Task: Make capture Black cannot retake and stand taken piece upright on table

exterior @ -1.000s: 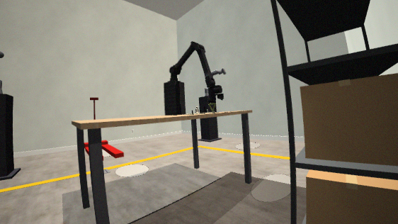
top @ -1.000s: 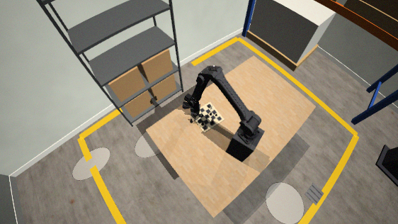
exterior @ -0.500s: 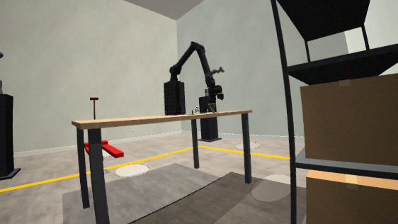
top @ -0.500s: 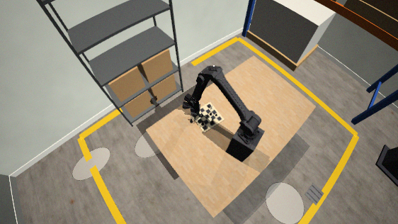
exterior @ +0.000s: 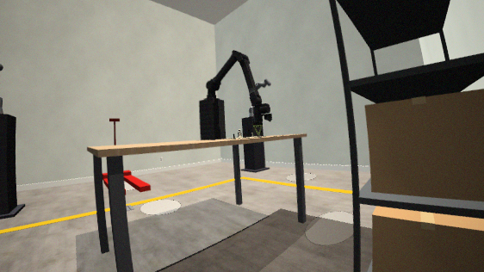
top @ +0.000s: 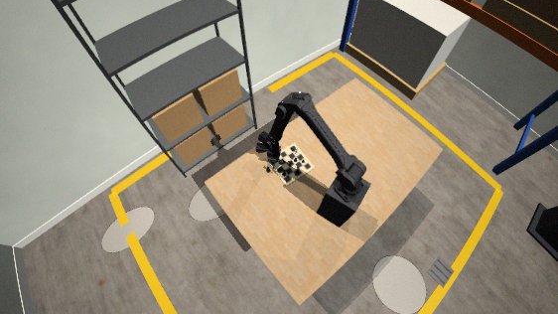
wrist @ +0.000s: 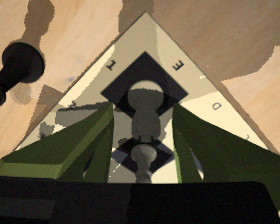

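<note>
In the wrist view, pale pieces block the lane between the claw's parted fingers.

Left of blue-legged rack: grey shelf unit, cardboard boxes on its lower shelves.
</note>
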`<state>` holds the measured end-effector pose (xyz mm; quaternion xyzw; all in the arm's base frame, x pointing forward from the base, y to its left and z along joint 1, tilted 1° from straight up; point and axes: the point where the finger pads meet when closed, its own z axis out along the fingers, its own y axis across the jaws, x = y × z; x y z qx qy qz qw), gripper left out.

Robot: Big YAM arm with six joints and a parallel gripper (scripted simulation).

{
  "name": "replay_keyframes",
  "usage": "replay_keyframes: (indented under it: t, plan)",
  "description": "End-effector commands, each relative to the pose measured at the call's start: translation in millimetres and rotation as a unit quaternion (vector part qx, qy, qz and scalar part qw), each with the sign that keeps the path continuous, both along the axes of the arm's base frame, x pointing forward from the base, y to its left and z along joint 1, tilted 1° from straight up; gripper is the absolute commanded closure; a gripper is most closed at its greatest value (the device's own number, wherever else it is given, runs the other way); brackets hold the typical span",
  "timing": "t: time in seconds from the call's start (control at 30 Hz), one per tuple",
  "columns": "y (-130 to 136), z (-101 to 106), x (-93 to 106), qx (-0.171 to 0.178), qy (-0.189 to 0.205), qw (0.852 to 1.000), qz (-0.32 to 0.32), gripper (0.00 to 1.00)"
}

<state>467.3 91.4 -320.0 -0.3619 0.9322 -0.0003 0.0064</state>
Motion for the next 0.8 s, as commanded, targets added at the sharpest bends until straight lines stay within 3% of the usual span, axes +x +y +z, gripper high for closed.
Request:
replay_keyframes:
  t: [0.0, 0.17, 0.27, 0.43, 0.77]
  plan:
    - [5, 0, 14.8, 0.004, -0.016, 1.000, 0.008, 0.64]
    - [5, 3, 15.7, 0.004, -0.017, 1.000, 0.008, 0.64]
    - [5, 20, 16.6, 0.004, -0.019, 1.000, 0.008, 0.64]
    - [4, 27, 12.6, 0.003, -0.014, 1.000, 0.008, 0.64]
    - [3, 77, 10.4, 0.003, -0.014, 1.000, 0.008, 0.64]
